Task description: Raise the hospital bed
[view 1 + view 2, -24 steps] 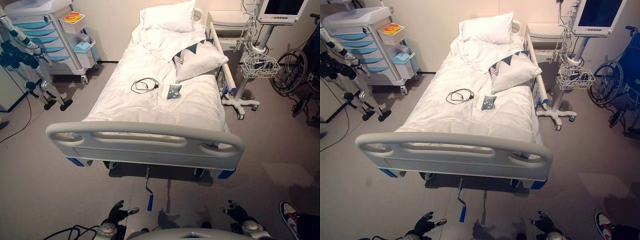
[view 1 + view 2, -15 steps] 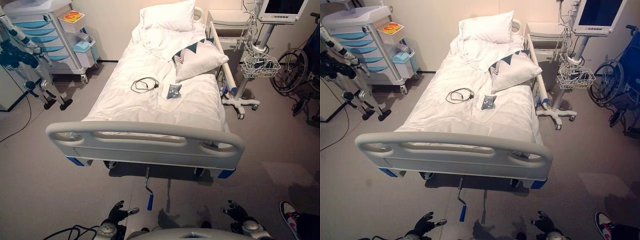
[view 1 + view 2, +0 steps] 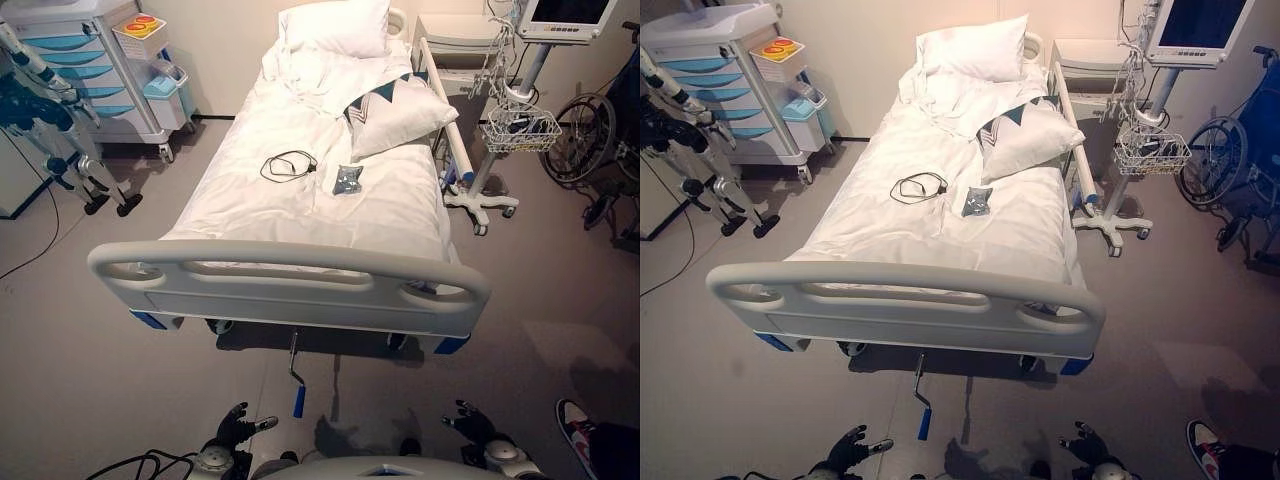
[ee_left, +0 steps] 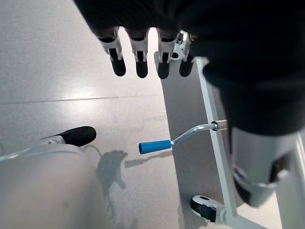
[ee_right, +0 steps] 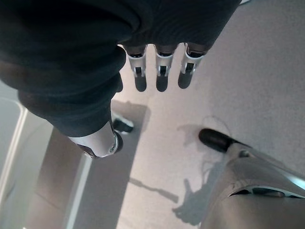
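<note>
A white hospital bed [image 3: 300, 190] with a grey footboard [image 3: 290, 285] stands in front of me. A metal crank with a blue handle [image 3: 298, 400] sticks out from under the foot end, above the floor; the left wrist view shows the same blue handle [image 4: 155, 146]. My left hand [image 3: 236, 428] hangs low, just left of the crank, fingers straight and holding nothing. My right hand [image 3: 472, 425] hangs low to the right, also open and holding nothing.
On the mattress lie a black cable [image 3: 288, 166], a small packet [image 3: 348, 180] and pillows [image 3: 398, 118]. A drawer cart [image 3: 95, 70] stands at the left, a monitor stand [image 3: 500, 130] and wheelchair [image 3: 590, 140] at the right. A person's shoe [image 3: 580, 425] is at the lower right.
The whole picture has shifted slightly, so the camera moved a little. The hands and the crank keep their places.
</note>
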{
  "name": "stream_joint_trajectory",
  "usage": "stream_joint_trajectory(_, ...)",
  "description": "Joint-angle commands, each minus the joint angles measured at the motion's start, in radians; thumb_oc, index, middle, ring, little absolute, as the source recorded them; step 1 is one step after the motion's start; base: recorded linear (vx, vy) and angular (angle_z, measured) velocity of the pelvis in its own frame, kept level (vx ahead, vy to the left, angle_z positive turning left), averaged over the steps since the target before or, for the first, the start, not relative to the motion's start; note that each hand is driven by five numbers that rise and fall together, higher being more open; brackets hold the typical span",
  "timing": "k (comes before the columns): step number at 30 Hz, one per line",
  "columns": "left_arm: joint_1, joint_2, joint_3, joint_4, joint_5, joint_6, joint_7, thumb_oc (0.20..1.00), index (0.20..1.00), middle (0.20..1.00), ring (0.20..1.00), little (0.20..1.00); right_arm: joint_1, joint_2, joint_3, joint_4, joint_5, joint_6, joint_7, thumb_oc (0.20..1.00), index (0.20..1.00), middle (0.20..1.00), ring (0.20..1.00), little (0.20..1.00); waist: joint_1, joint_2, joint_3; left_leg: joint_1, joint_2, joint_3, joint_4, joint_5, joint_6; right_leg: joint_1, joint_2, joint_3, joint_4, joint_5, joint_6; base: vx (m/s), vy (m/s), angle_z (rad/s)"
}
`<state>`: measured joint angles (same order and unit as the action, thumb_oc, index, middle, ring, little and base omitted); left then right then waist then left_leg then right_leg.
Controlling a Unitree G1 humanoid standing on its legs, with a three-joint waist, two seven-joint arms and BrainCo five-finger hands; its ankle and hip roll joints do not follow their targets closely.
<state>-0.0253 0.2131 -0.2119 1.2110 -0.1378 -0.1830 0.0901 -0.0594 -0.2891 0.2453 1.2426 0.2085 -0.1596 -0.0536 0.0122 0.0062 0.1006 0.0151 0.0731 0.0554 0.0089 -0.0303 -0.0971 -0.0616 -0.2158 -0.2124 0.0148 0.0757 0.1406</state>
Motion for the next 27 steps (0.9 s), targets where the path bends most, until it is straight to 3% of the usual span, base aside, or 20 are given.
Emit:
stream_joint_trajectory(1,-0.095,0.003,0.041,0.024,-0.080,-0.016,0.021,1.000,1.000,1.000,1.000,1.000,-0.086,-0.013,-0.013,-0.002,0.023,-0.005,-0.019,1.000,1.000,1.000,1.000,1.000,0.001,-0.023,0.045,-0.112,0.000,-0.014,0.107,-0.001,0.057,-0.090,-0.026,0.059,0.182,-0.059,0.006,-0.05,0.016,-0.06)
stream_joint_trajectory(6,-0.166,0.015,0.017,-0.017,-0.140,-0.018,0.046,1.000,1.000,1.000,1.000,1.000,-0.138,-0.039,-0.009,-0.064,0.074,-0.023,-0.057,1.000,1.000,1.000,1.000,1.000,-0.019,-0.010,0.137,-0.218,0.027,-0.008,0.161,0.019,0.057,-0.238,-0.031,0.084,0.271,-0.060,0.003,-0.12,0.021,-0.06)
stream_joint_trajectory(12,-0.294,0.061,-0.018,-0.047,-0.179,-0.008,0.075,1.000,1.000,1.000,1.000,1.000,-0.233,-0.062,0.032,-0.191,0.112,-0.046,-0.101,1.000,1.000,1.000,1.000,1.000,-0.046,-0.029,0.283,-0.410,0.056,-0.006,0.293,0.030,0.052,-0.442,-0.032,0.104,0.398,-0.067,-0.009,-0.13,-0.031,-0.05)
stream_joint_trajectory(13,-0.295,0.061,-0.018,-0.047,-0.179,-0.008,0.075,1.000,1.000,1.000,1.000,1.000,-0.233,-0.062,0.032,-0.191,0.112,-0.046,-0.101,1.000,1.000,1.000,1.000,1.000,-0.046,-0.029,0.281,-0.416,0.055,-0.006,0.296,0.029,0.052,-0.447,-0.033,0.104,0.401,-0.068,-0.009,-0.20,-0.057,-0.11)
stream_joint_trajectory(14,-0.351,0.078,-0.033,-0.089,-0.199,-0.009,0.095,1.000,1.000,1.000,1.000,1.000,-0.260,-0.075,0.036,-0.258,0.135,-0.057,-0.118,1.000,1.000,1.000,1.000,1.000,-0.055,-0.038,0.321,-0.511,0.060,-0.016,0.343,0.036,0.047,-0.527,-0.036,0.106,0.442,-0.071,-0.011,-0.17,-0.040,-0.02)
stream_joint_trajectory(18,-0.452,0.105,-0.061,-0.170,-0.252,-0.014,0.141,1.000,1.000,1.000,1.000,1.000,-0.316,-0.110,0.049,-0.349,0.120,-0.063,-0.152,1.000,1.000,1.000,1.000,1.000,-0.068,-0.044,0.398,-0.679,0.055,-0.044,0.436,0.033,0.046,-0.679,-0.050,0.111,0.542,-0.084,-0.011,-0.18,-0.020,0.11)
stream_joint_trajectory(27,-0.588,0.124,-0.084,-0.250,-0.366,-0.020,0.208,1.000,1.000,1.000,1.000,1.000,-0.427,-0.105,0.092,-0.494,0.115,-0.088,-0.219,1.000,1.000,1.000,1.000,1.000,-0.085,-0.056,0.419,-0.956,0.056,-0.067,0.563,0.023,0.038,-0.938,-0.054,0.133,0.660,-0.082,-0.013,-0.05,-0.001,0.00)
